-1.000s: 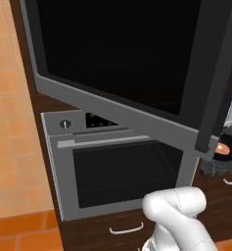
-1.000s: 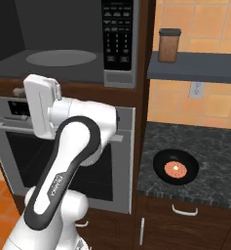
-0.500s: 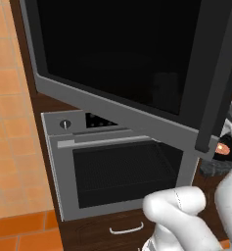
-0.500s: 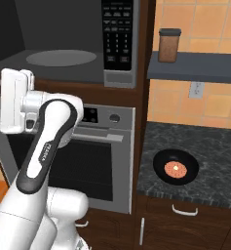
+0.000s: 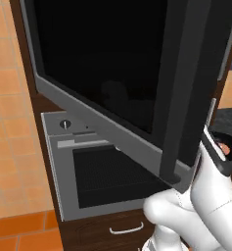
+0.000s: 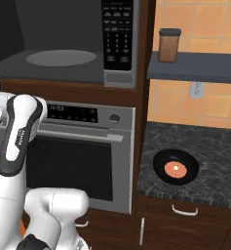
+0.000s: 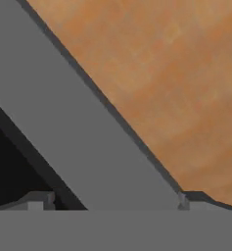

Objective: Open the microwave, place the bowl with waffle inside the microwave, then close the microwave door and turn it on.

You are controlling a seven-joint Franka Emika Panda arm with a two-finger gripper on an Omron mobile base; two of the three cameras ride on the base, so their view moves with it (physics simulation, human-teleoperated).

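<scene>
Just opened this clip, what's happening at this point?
A white robot arm is working at a built-in microwave. The microwave door is swung wide open, showing the grey cavity and its turntable. The gripper is open and holds nothing; it is close to the door's grey frame. The black bowl with the waffle sits on the dark counter to the right, not yet picked up.

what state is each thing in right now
microwave door: swung wide open
microwave: cavity open, turntable bare
oven: door shut
bowl: on the counter, holding the waffle
jar: lid on, upright on the shelf
gripper: open, holding nothing
</scene>
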